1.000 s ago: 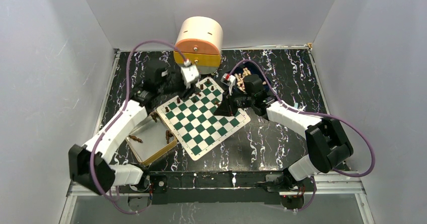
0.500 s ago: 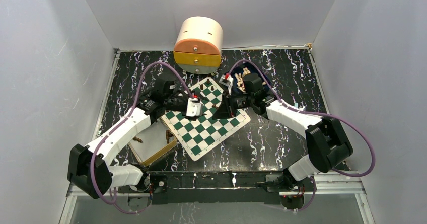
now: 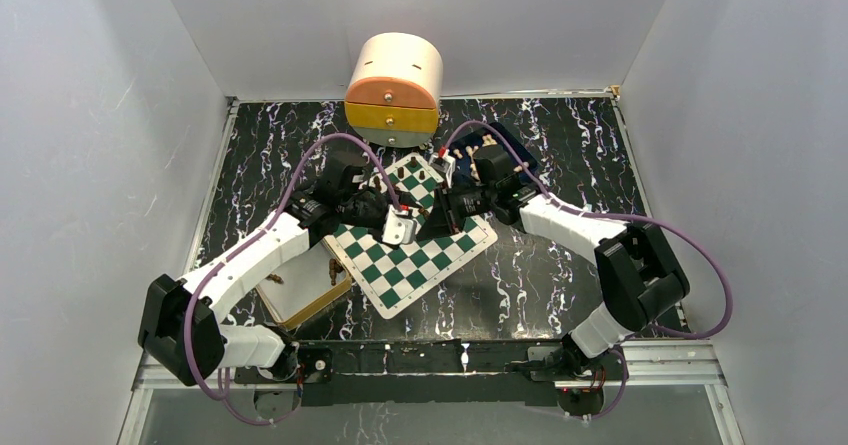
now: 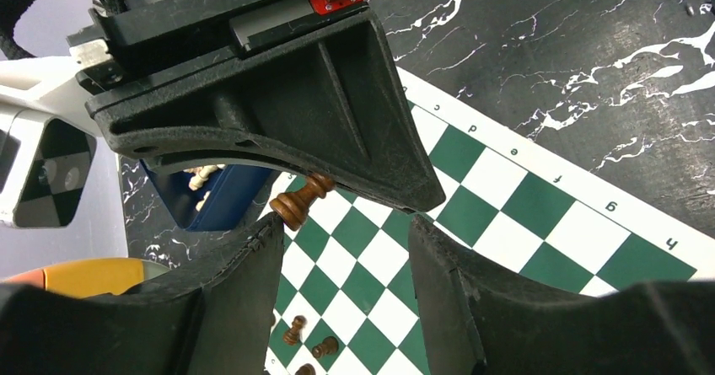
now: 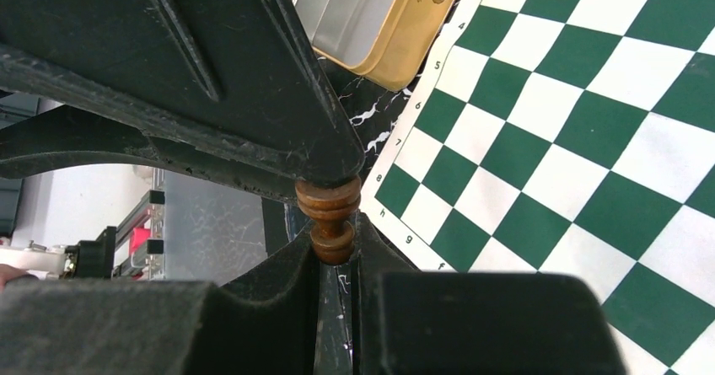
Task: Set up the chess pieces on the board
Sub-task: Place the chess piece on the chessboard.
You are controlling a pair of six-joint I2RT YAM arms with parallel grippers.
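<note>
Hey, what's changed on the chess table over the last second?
The left tool, open and empty, drew back from the far corner of the board toward its middle. The right tool stayed over the middle of the board, shut on a dark chess piece. Board and tray unmoved.

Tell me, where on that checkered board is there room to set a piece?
The board's near half is bare, between the tray and the open table at right. The far half is crowded: dark pieces stand there, with left fingers and right fingers above.
</note>
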